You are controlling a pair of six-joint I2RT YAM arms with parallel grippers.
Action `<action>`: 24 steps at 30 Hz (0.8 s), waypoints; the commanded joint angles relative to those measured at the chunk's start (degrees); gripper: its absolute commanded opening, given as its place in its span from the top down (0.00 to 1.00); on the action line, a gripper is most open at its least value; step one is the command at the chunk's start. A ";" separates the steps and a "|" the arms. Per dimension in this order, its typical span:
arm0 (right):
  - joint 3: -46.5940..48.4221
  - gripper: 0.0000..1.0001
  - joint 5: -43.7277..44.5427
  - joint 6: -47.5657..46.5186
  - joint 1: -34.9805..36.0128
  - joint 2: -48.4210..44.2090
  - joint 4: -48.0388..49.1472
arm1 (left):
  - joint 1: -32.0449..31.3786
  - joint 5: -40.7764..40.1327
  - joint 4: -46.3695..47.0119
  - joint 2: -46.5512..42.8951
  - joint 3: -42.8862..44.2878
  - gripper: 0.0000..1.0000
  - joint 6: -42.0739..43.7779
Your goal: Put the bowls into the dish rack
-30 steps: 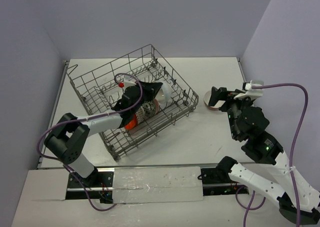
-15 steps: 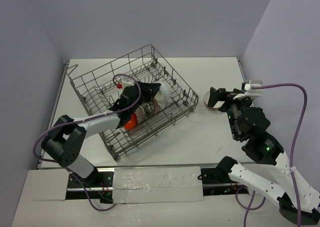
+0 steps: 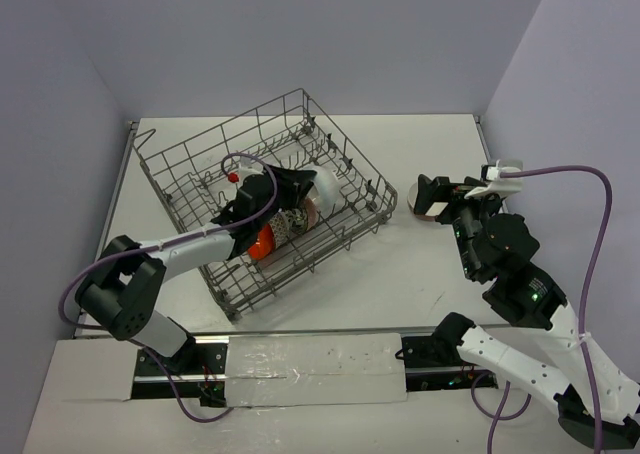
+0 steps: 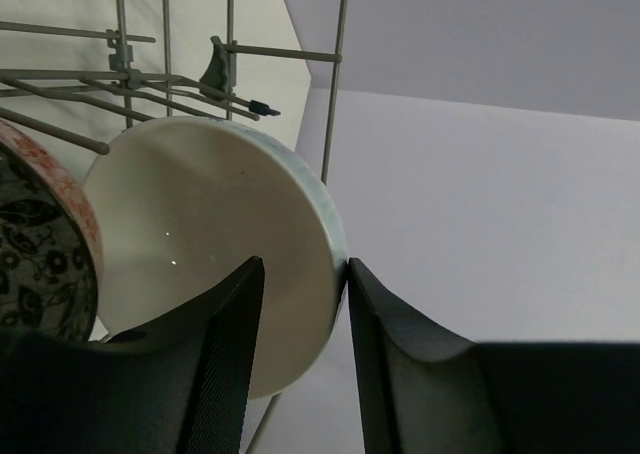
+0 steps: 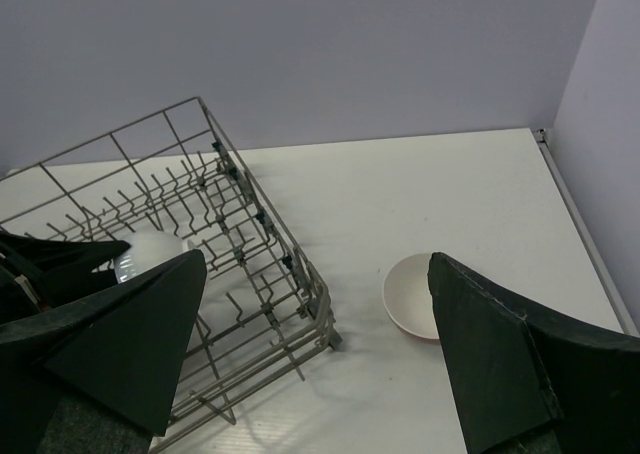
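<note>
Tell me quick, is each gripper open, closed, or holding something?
Left gripper: open, fingers astride the white bowl at its rim, seemingly not clamping.
Right gripper: wide open, holding nothing.

A cream-white bowl (image 4: 200, 234) with a pale blue outside is standing on edge in the grey wire dish rack (image 3: 372, 206), its rim lying between the left fingers (image 4: 235, 354). Just outside those fingers a dark-and-white patterned bowl (image 4: 40, 264) is standing beside it, with an orange-red bowl (image 3: 262, 241) sitting farther left. A fourth bowl (image 5: 414, 296), white inside, is resting upright outside the rack, ahead of the spread right fingers (image 5: 500, 354).
</note>
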 commanded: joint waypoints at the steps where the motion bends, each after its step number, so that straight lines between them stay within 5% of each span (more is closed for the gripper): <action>1: -0.42 0.01 -0.46 -0.27 -0.33 0.74 2.03 | 0.34 -0.54 -8.36 -0.73 -1.35 0.55 0.25; 24: -0.24 0.01 0.42 0.78 -0.33 1.53 1.51 | 0.60 0.16 -17.68 -3.02 2.60 0.24 4.02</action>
